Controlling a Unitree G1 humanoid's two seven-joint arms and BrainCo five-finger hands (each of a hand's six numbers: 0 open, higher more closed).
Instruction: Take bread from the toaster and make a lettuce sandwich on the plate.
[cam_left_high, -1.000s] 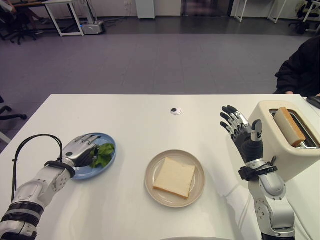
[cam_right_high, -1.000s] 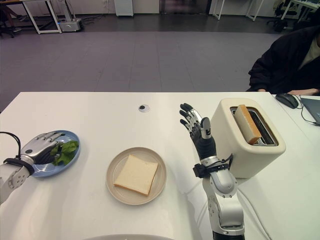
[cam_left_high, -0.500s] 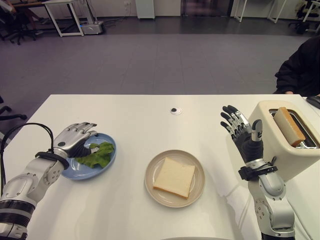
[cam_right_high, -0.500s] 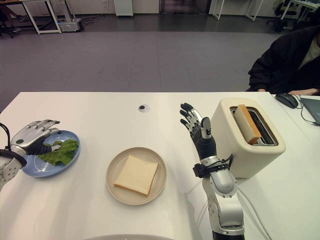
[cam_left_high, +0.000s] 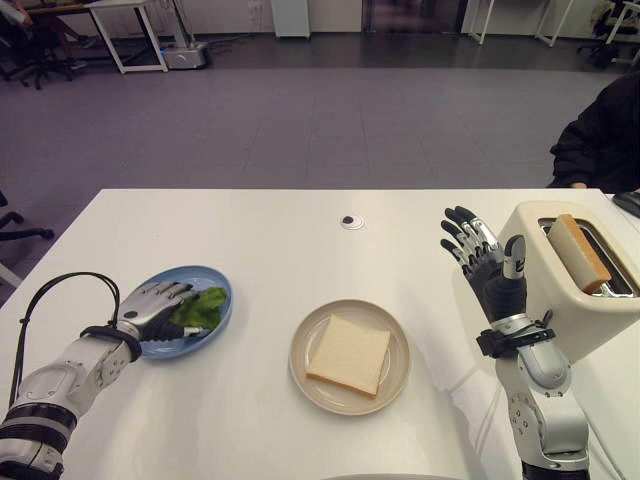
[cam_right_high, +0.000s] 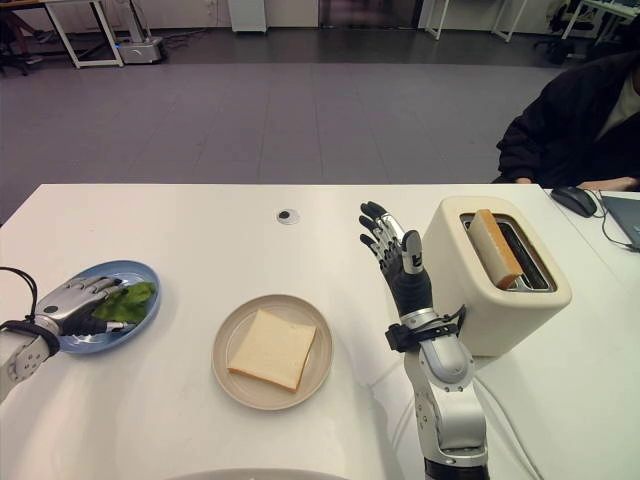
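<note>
At lower left my left hand rests on the lettuce; I can't tell if it grips. Right hand splayed, empty, beside the toaster.

One table carried everything. Two plates stood on it: one blue plate and one beige plate. There were two pieces of bread: one flat slice on the beige plate and one upright slice in the toaster. That was the one toaster, and it had two slots. One clump of lettuce lay on the blue plate; whether it was a single leaf or several could not be told. Two hands were counted, one left hand and one right hand. One small round cap sat in the table top, and one mouse lay at its far right.
</note>
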